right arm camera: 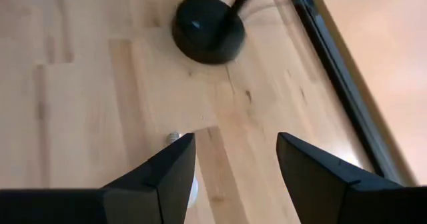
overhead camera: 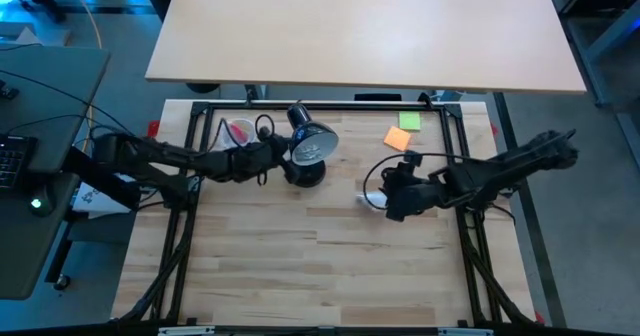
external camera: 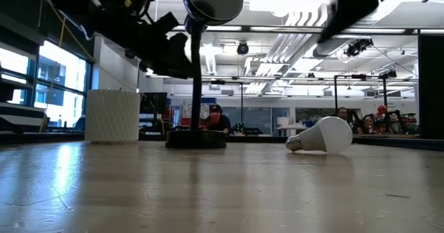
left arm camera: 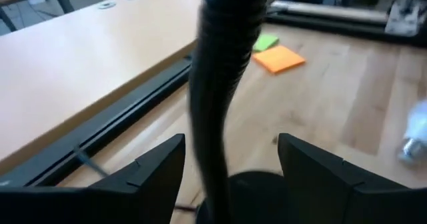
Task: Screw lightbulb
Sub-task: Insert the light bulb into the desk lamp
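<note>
The black desk lamp stands on its round base (overhead camera: 305, 172) at the table's far middle, with its neck (left arm camera: 219, 84) rising to the head (overhead camera: 314, 146). My left gripper (overhead camera: 272, 158) is open, with one finger on either side of the neck (left arm camera: 230, 143); no touch shows. The white lightbulb (external camera: 326, 136) lies on its side on the table to the right of the lamp, its silvery base toward the lamp. My right gripper (overhead camera: 388, 202) is open above it. In the right wrist view the bulb's base (right arm camera: 175, 138) peeks out beside one finger.
A white cup (external camera: 112, 116) with pink items stands left of the lamp at the far edge (overhead camera: 238, 132). Orange (overhead camera: 400, 139) and green (overhead camera: 410, 122) sticky notes lie at the far right. A second tabletop (overhead camera: 360, 26) lies beyond the black frame rail. People sit in the room behind.
</note>
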